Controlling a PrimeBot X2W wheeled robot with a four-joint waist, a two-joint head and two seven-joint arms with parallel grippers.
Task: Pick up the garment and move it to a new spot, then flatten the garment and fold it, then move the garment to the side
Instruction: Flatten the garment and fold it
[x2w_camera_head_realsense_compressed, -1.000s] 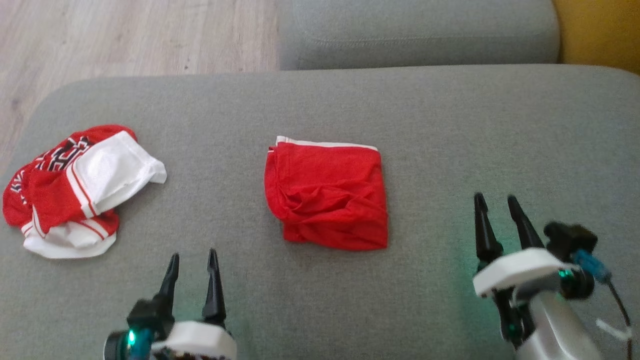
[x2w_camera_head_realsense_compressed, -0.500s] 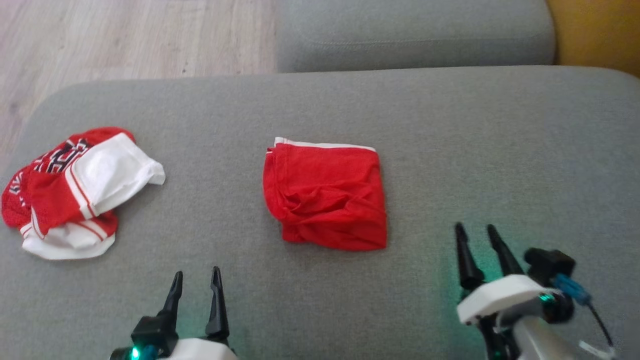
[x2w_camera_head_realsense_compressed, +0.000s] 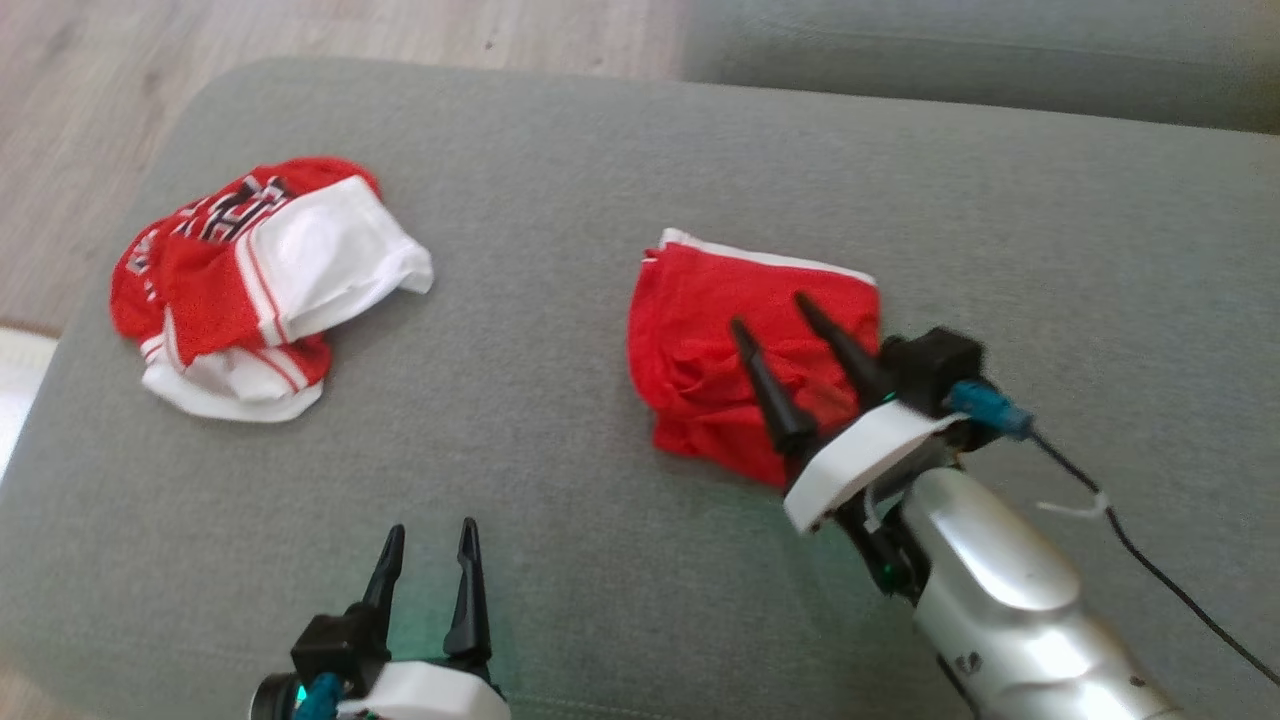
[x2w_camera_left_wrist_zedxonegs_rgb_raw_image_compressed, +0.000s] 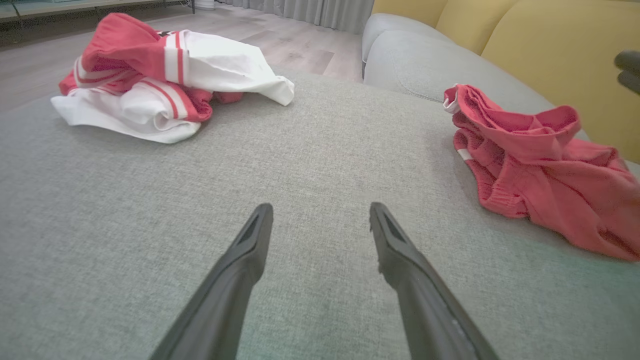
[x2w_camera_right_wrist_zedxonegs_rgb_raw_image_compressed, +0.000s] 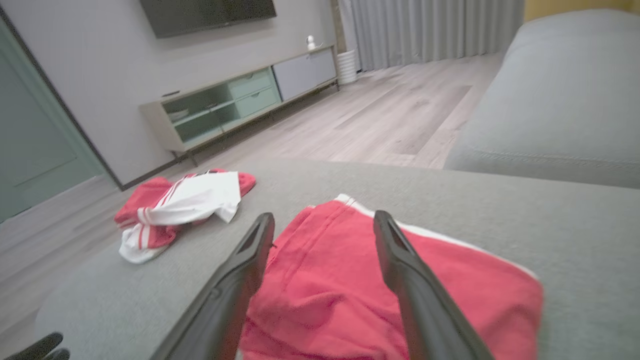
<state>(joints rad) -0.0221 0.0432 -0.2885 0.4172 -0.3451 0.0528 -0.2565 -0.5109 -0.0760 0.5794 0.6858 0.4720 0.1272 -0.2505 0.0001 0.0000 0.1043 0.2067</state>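
While left gripper (x2w_camera_head_realsense_compressed: 432, 527) and right gripper (x2w_camera_head_realsense_compressed: 769, 311) hold jaws apart, empty, the right overhangs the garment (x2w_camera_head_realsense_compressed: 690, 335).

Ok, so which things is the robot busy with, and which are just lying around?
For the job:
- folded red garment
- right gripper, open, over that garment
- left gripper, open, idle
- grey sofa seat that the garment lies on

Probably just lying about:
- red and white clothes pile
- wood floor
- TV cabinet

the red garment (x2w_camera_head_realsense_compressed: 690, 345) with a white edge lies folded and wrinkled, midway across the grey cushion (x2w_camera_head_realsense_compressed: 560, 200).
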